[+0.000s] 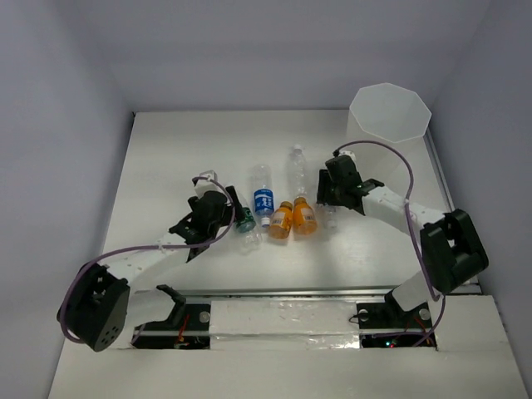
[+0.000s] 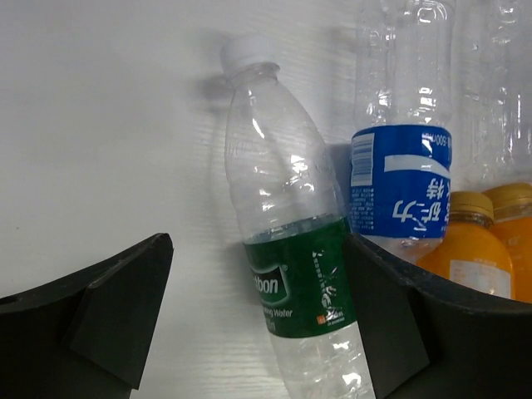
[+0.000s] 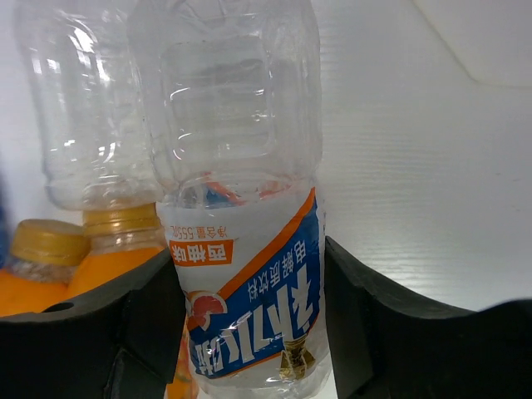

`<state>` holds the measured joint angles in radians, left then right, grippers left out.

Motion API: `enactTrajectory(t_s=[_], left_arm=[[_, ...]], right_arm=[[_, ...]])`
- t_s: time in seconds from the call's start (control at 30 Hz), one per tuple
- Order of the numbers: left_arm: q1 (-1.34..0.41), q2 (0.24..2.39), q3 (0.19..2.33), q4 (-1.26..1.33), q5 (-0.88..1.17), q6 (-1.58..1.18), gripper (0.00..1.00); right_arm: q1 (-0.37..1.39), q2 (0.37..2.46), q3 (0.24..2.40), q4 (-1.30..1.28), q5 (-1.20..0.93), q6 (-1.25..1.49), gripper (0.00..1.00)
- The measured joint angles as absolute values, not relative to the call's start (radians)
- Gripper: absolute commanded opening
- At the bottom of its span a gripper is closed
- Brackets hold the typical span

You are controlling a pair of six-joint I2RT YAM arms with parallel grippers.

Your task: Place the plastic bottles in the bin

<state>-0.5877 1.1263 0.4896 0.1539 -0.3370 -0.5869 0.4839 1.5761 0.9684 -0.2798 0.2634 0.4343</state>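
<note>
– Bottles, a whole cluster of them, lying in the middle of the table [image 1: 166,166]. Where's the bin?

– Far right corner. The bin [image 1: 391,125] stands upright, well apart from the cluster. Every bottle I can see is down on the table.

– What's the left gripper [image 2: 258,249] doing?

– It's low over the green-labelled bottle [image 2: 291,274] with its jaws apart and the bottle lying between them. The outer finger [image 2: 108,307] has bare table between it and the plastic. The inner finger [image 2: 391,316] sits right at the green label, touching or very nearly; I can't tell which. So it's around the bottle, not gripping it.

– And next to that one?

– The blue-labelled bottle [image 2: 399,187] lies just beside it, on the far side of that inner finger. Then come two orange bottles [image 1: 304,216], side by side, and a plain clear bottle [image 1: 297,165] further back.

– The right gripper [image 3: 249,266]?

– That one is clamped on a clear bottle with a blue, orange and white label [image 3: 245,316]. Both fingers sit flush against the label, with no gap on either side. From above, it's at the right end of the cluster, beside the orange pair. Whether that bottle has left the table, I can't tell.
</note>
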Motion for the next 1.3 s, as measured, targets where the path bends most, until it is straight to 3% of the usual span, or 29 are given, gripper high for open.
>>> enactTrajectory(t_s=[0.5, 0.83, 1.0, 1.3], left_arm=[[-0.588, 1.317, 0.577, 0.229, -0.345, -0.579, 0.82], [-0.588, 1.419, 0.593, 0.266, -0.354, -0.579, 0.78], [-0.588, 1.445, 0.600, 0.292, -0.355, -0.581, 0.65], [-0.588, 1.406, 0.578, 0.310, -0.360, -0.583, 0.45]], right_arm=[[0.527, 1.167, 0.958, -0.341, 0.290, 0.410, 0.50], [0.575, 0.961, 1.208, -0.377, 0.243, 0.344, 0.48], [0.564, 1.002, 1.380, -0.321, 0.443, 0.252, 0.48], [0.337, 1.363, 1.604, -0.141, 0.727, 0.099, 0.49]])
